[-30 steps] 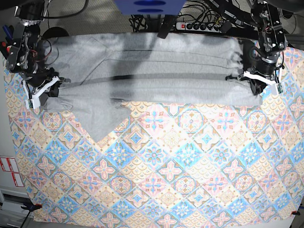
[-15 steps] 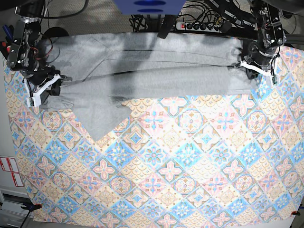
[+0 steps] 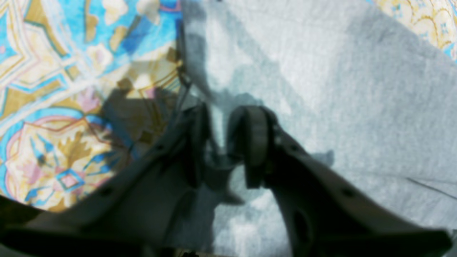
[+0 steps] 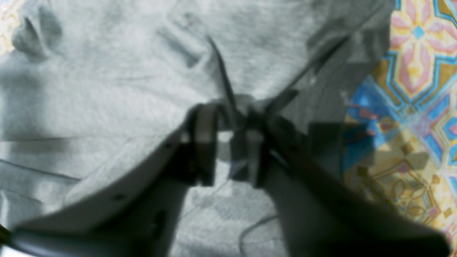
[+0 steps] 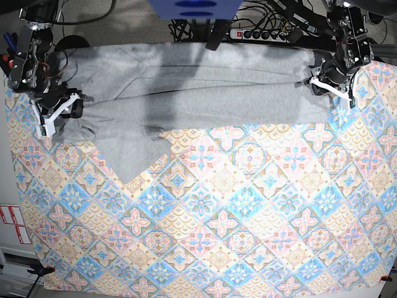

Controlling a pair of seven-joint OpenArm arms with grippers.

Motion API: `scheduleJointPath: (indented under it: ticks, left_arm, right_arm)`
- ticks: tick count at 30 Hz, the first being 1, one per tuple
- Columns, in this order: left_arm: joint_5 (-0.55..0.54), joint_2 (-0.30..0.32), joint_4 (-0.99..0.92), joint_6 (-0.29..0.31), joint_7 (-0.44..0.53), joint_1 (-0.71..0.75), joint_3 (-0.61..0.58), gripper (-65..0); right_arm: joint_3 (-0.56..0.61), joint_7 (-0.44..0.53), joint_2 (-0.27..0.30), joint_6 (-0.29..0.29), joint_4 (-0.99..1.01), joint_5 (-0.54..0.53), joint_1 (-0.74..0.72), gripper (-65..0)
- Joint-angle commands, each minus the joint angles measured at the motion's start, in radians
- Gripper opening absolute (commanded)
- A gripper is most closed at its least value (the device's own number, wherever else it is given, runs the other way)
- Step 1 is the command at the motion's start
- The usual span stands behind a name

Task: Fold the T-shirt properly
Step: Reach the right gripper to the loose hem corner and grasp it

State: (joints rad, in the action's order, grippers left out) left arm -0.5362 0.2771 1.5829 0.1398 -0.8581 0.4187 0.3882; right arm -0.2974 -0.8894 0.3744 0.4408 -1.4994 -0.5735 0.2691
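The grey T-shirt (image 5: 198,93) lies as a long band across the back of the table, with a flap (image 5: 133,155) reaching toward the front at its left. My left gripper (image 5: 327,87) is at the band's right end. In its wrist view the gripper (image 3: 223,121) stands open over the T-shirt (image 3: 321,89), right beside its edge. My right gripper (image 5: 59,115) is at the band's left end. Close up, this gripper (image 4: 228,125) is open, with a thin ridge of the T-shirt (image 4: 107,89) rising between its fingers.
The pastel tile-patterned cloth (image 5: 217,217) covers the table under the shirt, and shows beside it as tile-patterned cloth (image 3: 53,71) and tile-patterned cloth (image 4: 410,107). A power strip (image 5: 260,32) with cables runs along the back edge. Red-and-white labels (image 5: 12,223) sit off the table's left side.
Both grippers have carried the shirt's near edge toward the back, the left one farthest. The lifted fold has settled flat, and both pairs of jaws have parted.
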Motion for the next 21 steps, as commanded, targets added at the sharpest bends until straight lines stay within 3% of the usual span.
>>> scheduleJointPath:
  ticks: [1,7,12,16,21]
  left_arm:
    - [-0.005,0.011,0.015,0.002,0.001,0.004,0.007,-43.1]
    - [-0.006,0.011,0.018,0.002,0.001,0.006,0.008,-42.3]
    - [-0.008,0.000,0.018,0.002,0.001,0.004,0.007,-42.3]
    - [-0.008,-0.023,0.018,0.002,0.001,-0.001,0.007,-42.3]
    - [-0.008,-0.025,0.018,0.002,0.001,-0.001,0.002,-41.9]
  right_arm:
    - [-0.018,0.020,0.021,0.000,-0.019,-0.009,-0.006,-43.2]
    - [-0.165,0.016,-0.065,0.000,-0.034,-0.009,-0.011,-44.0]
    - [-0.173,0.016,-0.091,0.000,-0.120,-0.009,-0.047,-43.8]
    - [-0.038,0.014,-0.084,0.000,-0.142,-0.009,-0.124,-43.7]
    - [0.221,0.014,-0.016,0.000,-0.099,0.045,-0.259,-43.6]
